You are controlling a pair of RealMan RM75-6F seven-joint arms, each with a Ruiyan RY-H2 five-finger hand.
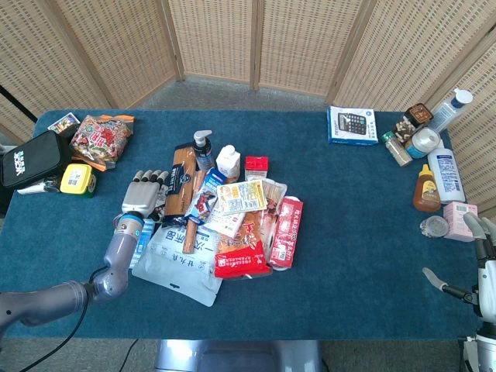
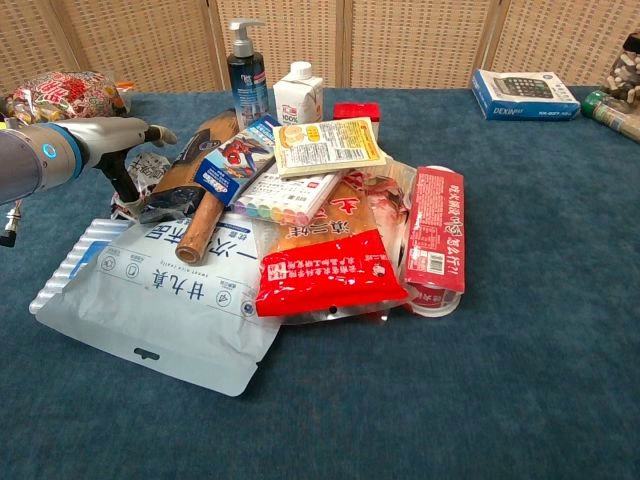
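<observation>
The left hand [image 1: 142, 195] was silver-grey metal with segmented fingers, joined by a blue wrist ring to a smooth grey forearm trailing a thin black cable. The right hand [image 1: 484, 260] showed the same pale grey metal fingers and a pale-tipped thumb on a dark stalk.

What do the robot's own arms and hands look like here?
The left hand is silver-grey metal with jointed fingers and a dark thumb stalk, on a smooth grey arm with a blue ring at the wrist; a thin black cable hangs from that arm. The right hand looks the same: silver, ribbed, dark thumb stalk.
</observation>
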